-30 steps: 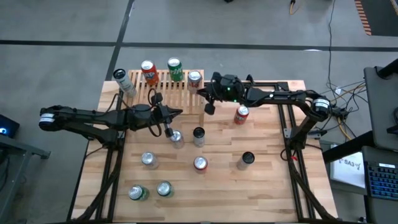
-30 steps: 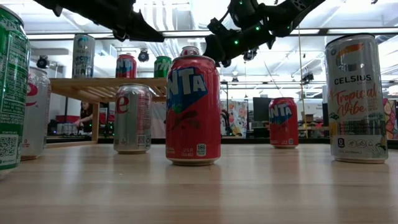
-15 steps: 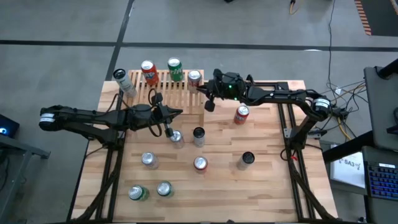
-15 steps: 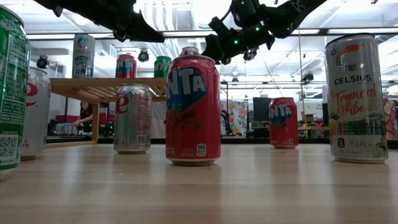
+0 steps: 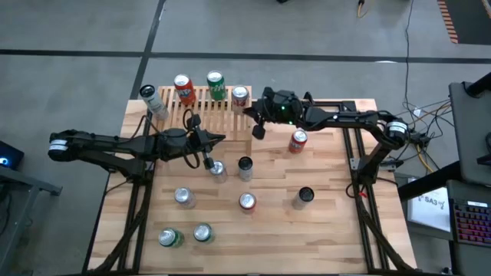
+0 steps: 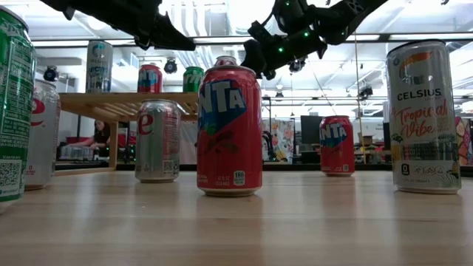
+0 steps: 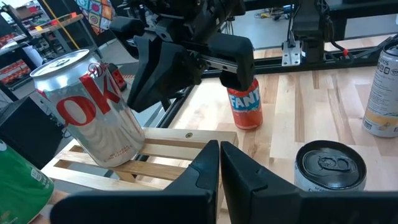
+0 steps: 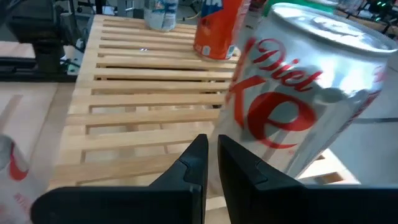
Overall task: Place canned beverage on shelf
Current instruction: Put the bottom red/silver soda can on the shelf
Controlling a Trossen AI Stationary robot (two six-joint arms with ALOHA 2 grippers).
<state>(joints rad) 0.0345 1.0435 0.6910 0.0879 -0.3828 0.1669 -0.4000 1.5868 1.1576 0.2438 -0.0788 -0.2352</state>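
Observation:
The light-wood slatted shelf point(image 5: 207, 115) stands at the table's far side. On it stand a white can point(image 5: 151, 100), an orange can point(image 5: 182, 88), a green can point(image 5: 215, 84) and a silver Diet Coke can point(image 5: 240, 96) at its right end, upright on its base. My right gripper point(image 5: 247, 113) is shut, level, right beside that can point(image 8: 292, 106), tips near its upper side. My left gripper point(image 5: 222, 139) is shut and hangs over the shelf's near edge point(image 7: 168, 146), holding nothing. My right gripper's shut fingers point(image 8: 199, 155) lie close along the side of the Diet Coke can point(image 8: 249, 143), coming level from the table's right. Whether they touch it I cannot tell. The can stands on the slats on its own.
Several loose cans stand on the table nearer than the shelf: a silver one point(image 5: 217, 169), a black-topped one point(image 5: 245, 165), a red Fanta point(image 5: 298, 140), a tall one point(image 5: 305, 195), and more toward the near edge point(image 5: 202, 232). Bare wood lies at the far right.

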